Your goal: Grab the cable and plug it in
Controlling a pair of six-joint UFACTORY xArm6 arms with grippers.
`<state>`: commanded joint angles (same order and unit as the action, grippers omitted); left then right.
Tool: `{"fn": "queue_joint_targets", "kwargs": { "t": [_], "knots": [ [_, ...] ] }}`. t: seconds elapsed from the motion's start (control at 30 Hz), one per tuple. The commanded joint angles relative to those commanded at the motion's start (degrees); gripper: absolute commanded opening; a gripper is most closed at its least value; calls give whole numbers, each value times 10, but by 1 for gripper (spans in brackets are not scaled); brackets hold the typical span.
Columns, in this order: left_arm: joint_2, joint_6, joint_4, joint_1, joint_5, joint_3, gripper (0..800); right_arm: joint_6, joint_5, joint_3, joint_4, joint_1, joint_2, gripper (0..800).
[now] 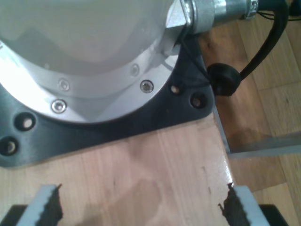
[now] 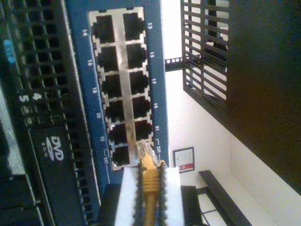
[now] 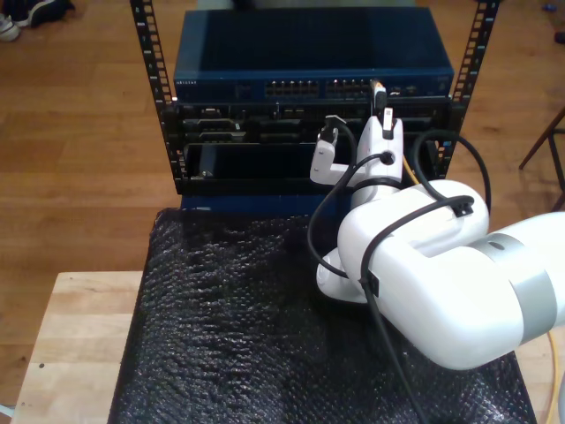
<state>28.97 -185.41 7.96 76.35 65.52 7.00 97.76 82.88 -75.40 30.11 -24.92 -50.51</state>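
Second claw (image 2: 149,188): clamped on the yellow cable (image 2: 149,200) just behind its boot, clear plug (image 2: 145,153) at the lowest ports of the blue network switch (image 2: 80,70), touching or nearly so; whether seated, cannot tell. Exterior view: the cable end (image 3: 379,94) meets the switch (image 3: 309,53) atop the rack (image 3: 177,141). First claw (image 1: 141,205): serrated fingers (image 1: 47,205) apart, nothing between, over a wooden tabletop (image 1: 155,165) beside an arm's black base plate (image 1: 117,127). Black bubble-wrap mat (image 3: 229,327) covers the tabletop before the rack.

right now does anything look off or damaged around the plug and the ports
Nothing stands out. The cable sits straight in my second gripper, its plug at the switch's bottom ports, which look intact and empty.
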Motion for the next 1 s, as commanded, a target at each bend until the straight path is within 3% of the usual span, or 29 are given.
{"fn": "queue_joint_targets", "kwargs": {
  "t": [1.0],
  "knots": [
    [0,0,0,0,0,0,800,-1,-20,-9,-1,1,3,0]
  ]
}}
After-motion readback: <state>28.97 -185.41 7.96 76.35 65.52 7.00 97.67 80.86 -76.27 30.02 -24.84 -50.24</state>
